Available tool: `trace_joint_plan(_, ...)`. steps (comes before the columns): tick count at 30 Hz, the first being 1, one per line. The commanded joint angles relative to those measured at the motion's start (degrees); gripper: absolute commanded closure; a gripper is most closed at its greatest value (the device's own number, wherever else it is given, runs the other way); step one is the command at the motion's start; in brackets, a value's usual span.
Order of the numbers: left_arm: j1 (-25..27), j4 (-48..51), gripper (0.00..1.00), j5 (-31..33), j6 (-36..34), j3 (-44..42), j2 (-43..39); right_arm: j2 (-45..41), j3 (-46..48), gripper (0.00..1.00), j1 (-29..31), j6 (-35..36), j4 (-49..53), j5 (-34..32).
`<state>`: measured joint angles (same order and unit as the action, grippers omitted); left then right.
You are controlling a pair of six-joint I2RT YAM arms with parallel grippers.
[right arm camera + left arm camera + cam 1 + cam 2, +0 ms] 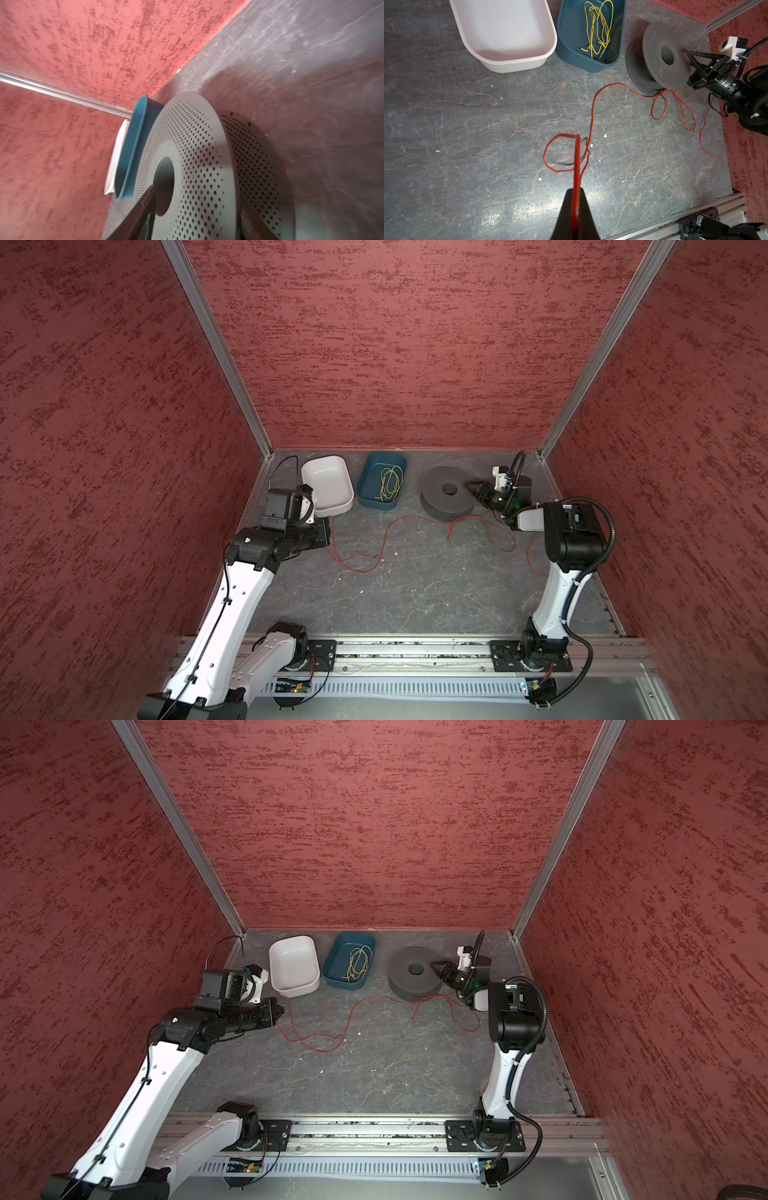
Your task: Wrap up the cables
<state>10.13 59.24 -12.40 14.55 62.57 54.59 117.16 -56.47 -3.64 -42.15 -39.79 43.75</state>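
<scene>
A long thin red cable trails in loops over the grey table. My left gripper is shut on one end, held above the table in front of the white bin. The cable's other part runs to the foot of a grey perforated spool lying flat, and loops beyond it toward the right arm. My right gripper is at the spool's right rim, its fingers apart, one over the top flange and one under it.
A white bin and a teal bin holding yellow-green wires stand at the back left, near the spool. Red walls enclose three sides. An aluminium rail runs along the front.
</scene>
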Motion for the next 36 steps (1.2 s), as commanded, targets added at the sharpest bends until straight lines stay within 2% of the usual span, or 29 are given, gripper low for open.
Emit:
trace_joint_plan(1, -0.38, -1.09, 0.94, -0.41, -0.62, 0.87, 0.22, 1.92, 1.33, 0.47, -0.26, -5.88, -12.57, 5.64)
trace_joint_plan(5, -0.37, -0.45, 0.94, -0.26, -0.67, 1.59, 0.39, 4.33, 1.68, 0.53, -0.4, -8.34, -16.19, 7.01)
trace_joint_plan(14, -0.37, -0.18, 0.94, 0.26, -0.35, 1.34, -0.01, 8.86, 1.17, 0.51, -0.66, -12.98, -22.47, 8.29)
trace_joint_plan(18, -0.39, 0.15, 0.95, 1.28, -0.3, 1.54, 0.42, 10.97, 1.0, 0.55, -0.67, -15.33, -25.79, 8.65)
trace_joint_plan(21, -0.38, 0.29, 0.95, 1.68, -0.46, 1.6, 0.47, 12.04, 0.9, 0.61, -0.74, -17.39, -28.41, 8.89)
trace_joint_plan(26, -0.37, 0.26, 0.95, 1.52, -0.49, 1.43, 0.29, 10.16, 1.65, 0.86, -0.67, -17.93, -28.91, 8.13)
trace_joint_plan(28, -0.37, 0.02, 0.95, 1.08, -0.49, 1.16, 0.22, 7.62, 2.34, 0.95, -0.68, -16.82, -26.84, 7.14)
trace_joint_plan(31, -0.37, -0.57, 0.95, 0.38, -0.54, 0.64, -0.18, 2.02, 2.63, 1.0, -0.52, -12.82, -17.66, 4.45)
trace_joint_plan(36, 1.07, -2.51, 0.95, -2.27, -1.02, -0.29, -0.69, -8.84, -1.04, 1.0, 1.82, 0.66, 8.93, -4.04)
